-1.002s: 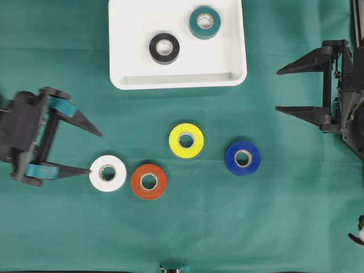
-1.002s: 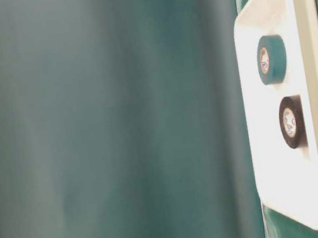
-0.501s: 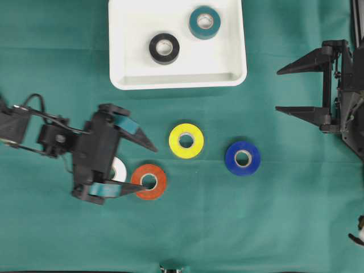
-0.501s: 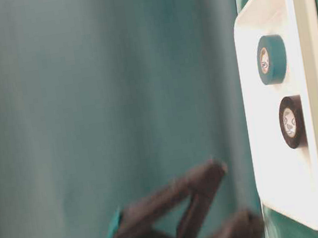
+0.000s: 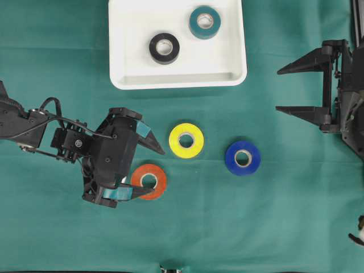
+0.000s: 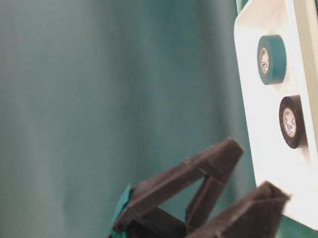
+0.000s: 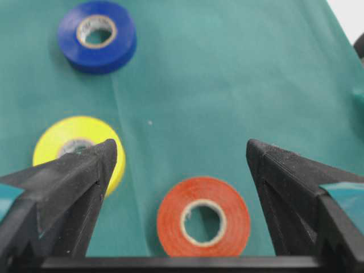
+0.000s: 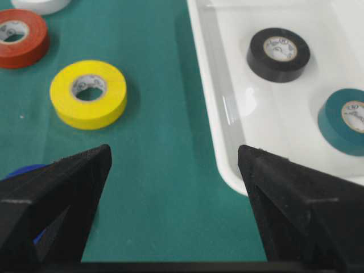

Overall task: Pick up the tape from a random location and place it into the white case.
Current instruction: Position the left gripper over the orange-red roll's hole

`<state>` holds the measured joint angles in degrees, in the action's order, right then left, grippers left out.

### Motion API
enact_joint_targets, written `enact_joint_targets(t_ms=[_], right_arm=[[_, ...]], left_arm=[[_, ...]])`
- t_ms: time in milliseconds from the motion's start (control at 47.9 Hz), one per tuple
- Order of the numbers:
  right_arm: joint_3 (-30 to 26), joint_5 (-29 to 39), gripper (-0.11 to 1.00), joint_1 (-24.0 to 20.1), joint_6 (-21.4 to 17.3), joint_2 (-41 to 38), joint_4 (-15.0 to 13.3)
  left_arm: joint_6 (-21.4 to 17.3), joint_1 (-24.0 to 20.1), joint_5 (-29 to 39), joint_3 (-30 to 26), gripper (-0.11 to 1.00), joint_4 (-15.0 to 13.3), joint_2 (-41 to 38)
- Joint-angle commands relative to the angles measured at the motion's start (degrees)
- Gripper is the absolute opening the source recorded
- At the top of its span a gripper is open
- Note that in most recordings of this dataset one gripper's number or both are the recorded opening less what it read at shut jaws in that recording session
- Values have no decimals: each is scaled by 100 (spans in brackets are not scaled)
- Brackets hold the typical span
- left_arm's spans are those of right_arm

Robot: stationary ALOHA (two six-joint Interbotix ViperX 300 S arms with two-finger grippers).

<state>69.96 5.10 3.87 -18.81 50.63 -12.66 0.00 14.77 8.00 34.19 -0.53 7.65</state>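
The white case [image 5: 176, 81] stands at the back middle, with a black roll [image 5: 154, 48] and a teal roll [image 5: 195, 23] in it. On the green cloth lie an orange roll [image 5: 139, 181], a yellow roll [image 5: 176, 140] and a blue roll [image 5: 253, 159]. A white roll [image 5: 123, 180] is almost wholly hidden under my left gripper. My left gripper [image 5: 159, 172] is open and empty. In the left wrist view its jaws [image 7: 181, 149] stand either side of the orange roll [image 7: 170, 216]. My right gripper [image 5: 277, 90] is open and empty at the right edge.
The right wrist view shows the case's rim [image 8: 205, 85] close by on its right and the yellow roll [image 8: 88, 108] ahead on its left. The table-level view shows the left fingers [image 6: 213, 170] in front of the case [image 6: 317, 103].
My left arm has moved right from the table's left edge to above the white and orange rolls, hiding the white roll. Its jaws stay open. The right arm has not moved.
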Motion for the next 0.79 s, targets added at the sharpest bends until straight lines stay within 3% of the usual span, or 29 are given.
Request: enact_joint_targets(t_ms=[0, 209, 585, 773], right_arm=[[-149, -18, 90, 9, 9, -18, -9], [-149, -9, 90, 9, 9, -18, -9], [-167, 123, 90, 9, 9, 9, -9], [-167, 132, 90, 9, 9, 9, -9]], left_arm=[[35, 9, 149, -176, 96, -9, 70], [70, 9, 1266, -536, 96, -18, 114], [176, -53, 3718, -1793, 96, 9, -264], [202, -88, 4605, -2338, 96, 44, -510]])
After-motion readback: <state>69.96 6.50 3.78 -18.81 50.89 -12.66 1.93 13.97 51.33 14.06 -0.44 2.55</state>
